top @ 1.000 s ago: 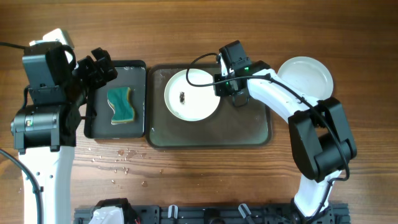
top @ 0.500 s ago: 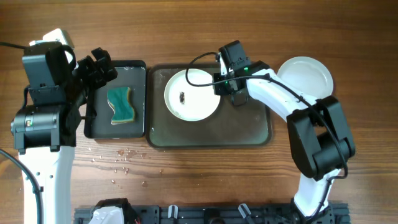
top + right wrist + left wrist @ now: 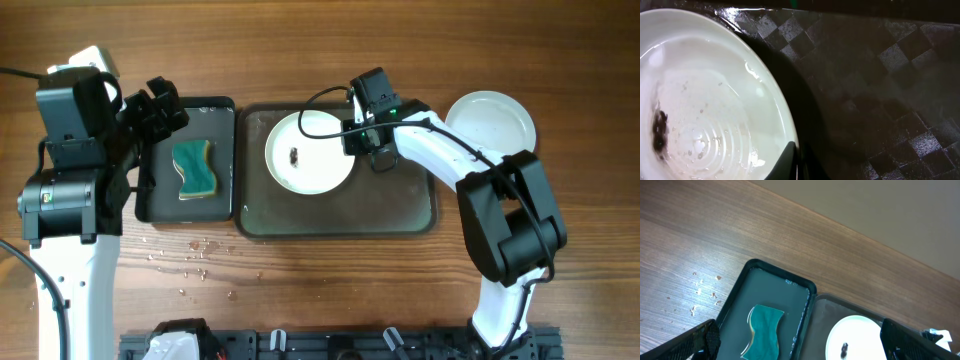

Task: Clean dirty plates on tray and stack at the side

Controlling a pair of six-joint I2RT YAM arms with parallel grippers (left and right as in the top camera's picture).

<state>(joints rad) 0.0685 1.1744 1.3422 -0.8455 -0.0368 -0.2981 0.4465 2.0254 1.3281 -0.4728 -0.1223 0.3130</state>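
Observation:
A white plate (image 3: 309, 152) with a dark smudge (image 3: 294, 155) lies in the left half of the dark grey-green tray (image 3: 400, 205). My right gripper (image 3: 358, 140) is shut on this plate's right rim. In the right wrist view one dark finger (image 3: 785, 162) lies on top of the plate (image 3: 705, 100) at its rim, and the other is under the edge, over the tray (image 3: 880, 75). A clean white plate (image 3: 490, 124) sits on the table right of the tray. My left gripper (image 3: 160, 108) is open and empty, above the small black tray's far left corner.
A small narrow black tray (image 3: 222, 190) with a green sponge (image 3: 194, 168) stands left of the big tray; both show in the left wrist view, tray (image 3: 735, 315) and sponge (image 3: 762, 332). Water drops (image 3: 190, 255) lie on the wood in front of it.
The right arm's elbow has shifted slightly to the left; its gripper stays at the plate's rim. The left arm has not moved.

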